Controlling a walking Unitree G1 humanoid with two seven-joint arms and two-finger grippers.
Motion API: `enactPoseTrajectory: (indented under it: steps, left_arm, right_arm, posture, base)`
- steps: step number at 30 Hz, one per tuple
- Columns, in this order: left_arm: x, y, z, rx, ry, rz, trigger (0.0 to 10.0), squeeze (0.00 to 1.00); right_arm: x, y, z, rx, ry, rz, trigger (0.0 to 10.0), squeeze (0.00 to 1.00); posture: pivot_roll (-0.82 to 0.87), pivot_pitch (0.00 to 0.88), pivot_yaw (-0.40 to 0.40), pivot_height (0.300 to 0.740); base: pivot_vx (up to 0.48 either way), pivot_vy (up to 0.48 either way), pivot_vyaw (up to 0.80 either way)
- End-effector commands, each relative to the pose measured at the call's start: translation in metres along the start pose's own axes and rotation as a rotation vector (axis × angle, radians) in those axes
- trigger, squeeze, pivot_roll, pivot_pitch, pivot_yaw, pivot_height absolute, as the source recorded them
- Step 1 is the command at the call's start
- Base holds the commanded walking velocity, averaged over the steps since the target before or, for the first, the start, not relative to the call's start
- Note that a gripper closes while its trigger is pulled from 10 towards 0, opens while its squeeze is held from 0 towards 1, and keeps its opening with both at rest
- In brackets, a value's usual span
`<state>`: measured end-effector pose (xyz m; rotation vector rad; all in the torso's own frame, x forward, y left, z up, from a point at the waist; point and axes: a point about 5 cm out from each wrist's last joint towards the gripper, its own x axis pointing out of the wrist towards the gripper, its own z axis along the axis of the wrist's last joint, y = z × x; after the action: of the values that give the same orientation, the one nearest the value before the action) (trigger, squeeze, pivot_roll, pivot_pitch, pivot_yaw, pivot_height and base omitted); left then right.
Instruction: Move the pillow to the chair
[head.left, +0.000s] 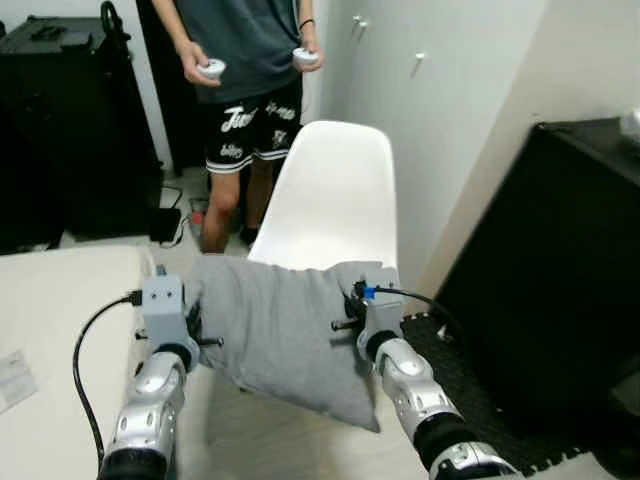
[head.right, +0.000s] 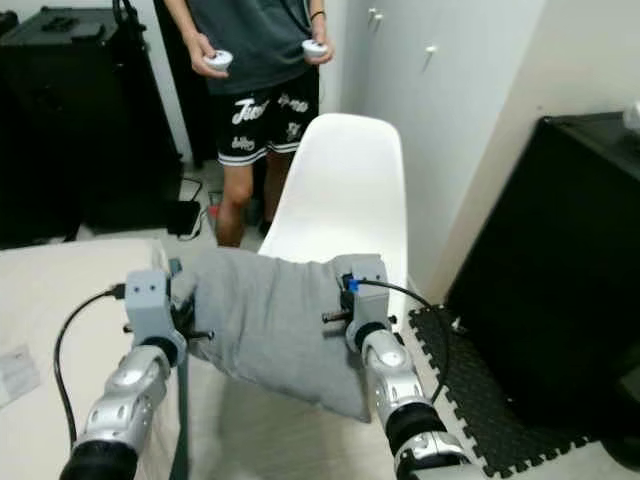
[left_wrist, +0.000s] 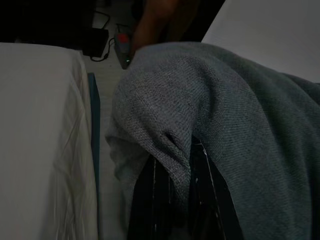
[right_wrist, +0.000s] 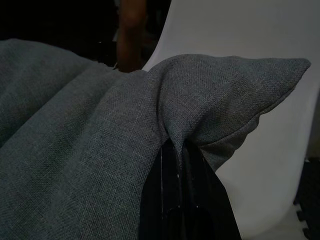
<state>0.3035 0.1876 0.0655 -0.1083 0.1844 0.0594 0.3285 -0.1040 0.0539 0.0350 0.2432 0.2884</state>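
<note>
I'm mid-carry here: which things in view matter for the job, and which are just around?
In the job:
grey pillow, pinched by left gripper and right gripper
white chair, just ahead

Just around:
bed
black cabinet
foam floor mat
person holding controllers

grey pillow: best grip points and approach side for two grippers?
Grip the pillow at its two upper corners, one gripper per side, coming in from the outer edges. It is soft and sags under its own weight, so corner fabric bunches into a pinchable fold. That is how it is held now: left gripper and right gripper each pinch a corner fold, pillow hanging between them before the chair.
</note>
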Motion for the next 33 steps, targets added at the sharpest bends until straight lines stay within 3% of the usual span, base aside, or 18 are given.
enactPoseTrajectory:
  steps: [1, 7, 33]
  left_arm:
    - [0.0014, -0.0193, 0.0006, -0.010, -0.015, -0.068, 10.0, 0.00]
    - [0.0009, -0.0189, -0.0008, -0.014, -0.013, -0.062, 10.0, 0.00]
    - [-0.0013, -0.0212, -0.0059, -0.023, 0.010, -0.039, 10.0, 0.00]
  right_arm:
    - [0.0005, 0.0061, 0.0026, -0.016, -0.013, 0.054, 10.0, 0.00]
    - [0.0010, 0.0076, 0.0022, -0.022, -0.002, 0.065, 10.0, 0.00]
    - [0.0011, 0.0096, -0.0019, -0.043, 0.038, 0.099, 10.0, 0.00]
  posture:
    - [-0.01, 0.043, -0.038, 0.740]
    - [-0.01, 0.044, -0.049, 0.740]
    - [-0.02, 0.048, -0.070, 0.740]
  base:
    - [0.296, 0.000, -0.61]
    - [0.294, 0.000, -0.71]
    - [0.233, 0.000, 0.00]
